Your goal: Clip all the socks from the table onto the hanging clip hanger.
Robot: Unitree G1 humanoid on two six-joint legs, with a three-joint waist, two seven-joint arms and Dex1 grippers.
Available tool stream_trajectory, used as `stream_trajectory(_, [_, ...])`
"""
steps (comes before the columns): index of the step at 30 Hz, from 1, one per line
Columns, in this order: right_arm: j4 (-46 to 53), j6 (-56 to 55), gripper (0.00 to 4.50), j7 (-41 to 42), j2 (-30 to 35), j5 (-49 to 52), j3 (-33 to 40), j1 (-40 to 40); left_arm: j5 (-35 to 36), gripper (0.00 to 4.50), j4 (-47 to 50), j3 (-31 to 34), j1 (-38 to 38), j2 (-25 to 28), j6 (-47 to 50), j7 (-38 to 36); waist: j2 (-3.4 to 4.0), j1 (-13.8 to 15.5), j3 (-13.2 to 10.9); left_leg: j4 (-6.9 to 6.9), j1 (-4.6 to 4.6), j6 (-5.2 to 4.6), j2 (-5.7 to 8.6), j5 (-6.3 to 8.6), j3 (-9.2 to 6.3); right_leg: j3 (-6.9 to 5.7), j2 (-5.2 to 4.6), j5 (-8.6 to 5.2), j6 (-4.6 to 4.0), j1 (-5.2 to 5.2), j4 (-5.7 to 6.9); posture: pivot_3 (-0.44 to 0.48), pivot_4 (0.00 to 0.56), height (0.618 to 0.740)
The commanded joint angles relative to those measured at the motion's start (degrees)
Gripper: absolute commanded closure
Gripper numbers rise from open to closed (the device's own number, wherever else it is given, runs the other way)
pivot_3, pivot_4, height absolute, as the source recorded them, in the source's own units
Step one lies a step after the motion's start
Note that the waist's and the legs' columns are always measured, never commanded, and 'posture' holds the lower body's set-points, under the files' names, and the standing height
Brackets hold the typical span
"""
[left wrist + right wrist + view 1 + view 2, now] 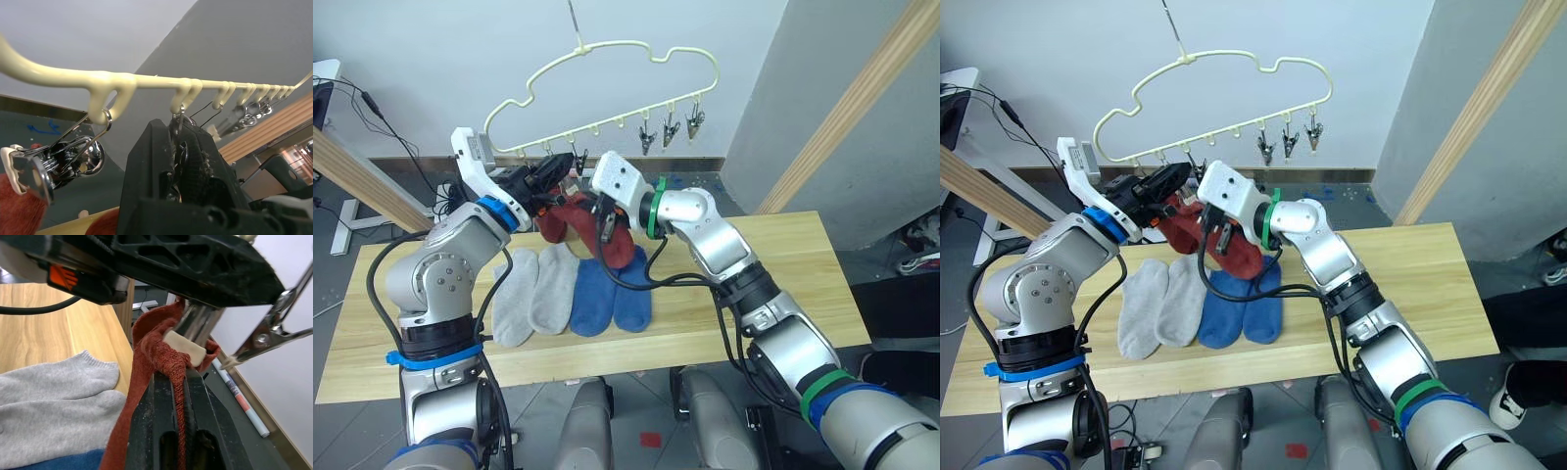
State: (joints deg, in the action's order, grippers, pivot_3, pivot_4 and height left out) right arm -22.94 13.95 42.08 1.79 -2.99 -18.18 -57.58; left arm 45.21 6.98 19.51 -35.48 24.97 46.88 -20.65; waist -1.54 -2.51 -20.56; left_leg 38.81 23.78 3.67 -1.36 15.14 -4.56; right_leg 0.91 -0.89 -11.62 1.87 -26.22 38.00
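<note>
Red sock (146,382) is pinched tight in the right gripper (178,396) under the yellow clip hanger (607,59). Left gripper (183,161) squeezes a metal clip (180,128).

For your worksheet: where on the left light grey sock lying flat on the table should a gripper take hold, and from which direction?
Take the left light grey ankle sock by its open cuff at the far end, coming down from above: it lies flat on the pale wood plank table, and that edge is probably easiest to offer to a clip.
</note>
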Motion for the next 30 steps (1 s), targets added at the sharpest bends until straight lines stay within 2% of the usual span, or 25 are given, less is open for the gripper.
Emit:
stream_trajectory(1, [1.5, -1.5, 4.5, -0.8, -0.6, 1.6, 2.1, -1.8, 1.3, 4.31, 2.8, 0.2, 0.9, 0.3, 0.4, -0.2, 0.0, 0.0, 0.0, 0.0, 0.0, -0.01, 0.0, 0.0, 0.0, 0.0, 0.0, 0.0, 0.0, 0.0, 0.0, -0.026, 0.317, 0.74])
stream_trajectory(5, [2.1, -1.1, 4.5, -0.4, -1.0, 1.9, 2.3, -1.8, 2.1, 2.94, 3.2, 0.5, 1.2, 0.0, 1.2, 0.4, 0.0, 0.0, 0.0, 0.0, 0.0, -0.02, 0.0, 0.01, -0.01, 0.0, 0.0, 0.0, 0.0, 0.0, 0.0, -0.025, 0.317, 0.74])
stream_trajectory(8, [2.4, -0.8, 4.5, -0.2, -1.4, 2.3, 2.4, -1.8, 3.7, 2.43, 4.3, 1.1, 1.7, 0.1, 2.5, 0.7, 0.0, 0.2, 0.0, 0.0, 0.0, -0.07, -0.01, 0.04, 0.0, 0.0, 0.0, 0.0, 0.0, -0.01, 0.01, -0.02, 0.315, 0.74])
stream_trajectory(10, [2.5, -0.7, 4.5, 0.0, -1.4, 2.5, 2.3, -1.8, 4.5, 1.9, 5.2, 1.3, 2.2, 0.6, 3.1, 0.6, 0.0, 0.2, 0.0, 0.0, 0.0, -0.07, -0.02, 0.04, -0.01, -0.01, 0.0, 0.0, 0.0, -0.01, 0.01, -0.017, 0.314, 0.74])
stream_trajectory(16, [3.0, -0.4, 4.5, 0.7, -1.1, 2.6, 1.1, -0.6, 6.4, 1.9, 9.2, 2.1, 5.3, 3.0, 4.5, 0.6, 0.0, 0.2, 0.0, -0.01, 0.0, -0.07, -0.02, 0.04, 0.0, 0.0, 0.0, 0.0, -0.01, -0.01, 0.0, -0.018, 0.314, 0.74])
stream_trajectory(21, [3.8, -0.4, 4.5, 1.2, -1.2, 2.6, 0.4, 0.4, 2.8, 1.9, 13.3, 1.3, 10.7, 6.7, 1.6, -0.1, 0.0, 0.2, 0.0, -0.04, -0.01, -0.06, -0.04, 0.04, 0.0, 0.0, 0.0, 0.0, -0.01, -0.03, 0.0, -0.006, 0.312, 0.74])
stream_trajectory(25, [3.9, -0.6, 3.42, 1.0, -1.3, 2.4, 0.1, 0.9, 0.9, 1.86, 15.4, 0.0, 13.3, 7.1, -0.6, -0.4, 0.0, 0.6, 0.0, -0.04, 0.0, -0.06, -0.03, 0.03, 0.0, 0.0, 0.01, 0.0, -0.01, -0.03, -0.01, -0.001, 0.313, 0.74])
stream_trajectory(28, [3.8, -1.2, 2.34, 0.9, -1.1, 1.6, -0.7, 1.0, 0.2, 1.86, 16.4, -0.6, 14.2, 7.0, -1.3, -0.6, 0.0, 0.9, 0.0, -0.04, 0.0, -0.05, -0.02, 0.03, -0.01, -0.01, 0.02, 0.0, -0.01, -0.03, -0.02, -0.001, 0.313, 0.74])
stream_trajectory(30, [4.1, -1.2, 2.34, 1.1, -0.7, 1.2, -1.4, 1.2, -0.8, 1.86, 16.7, -1.1, 14.5, 7.1, -2.4, -0.9, 0.0, 0.9, 0.0, -0.04, 0.0, -0.04, -0.02, 0.02, -0.01, 0.0, 0.01, 0.0, -0.01, -0.02, -0.03, -0.001, 0.313, 0.74])
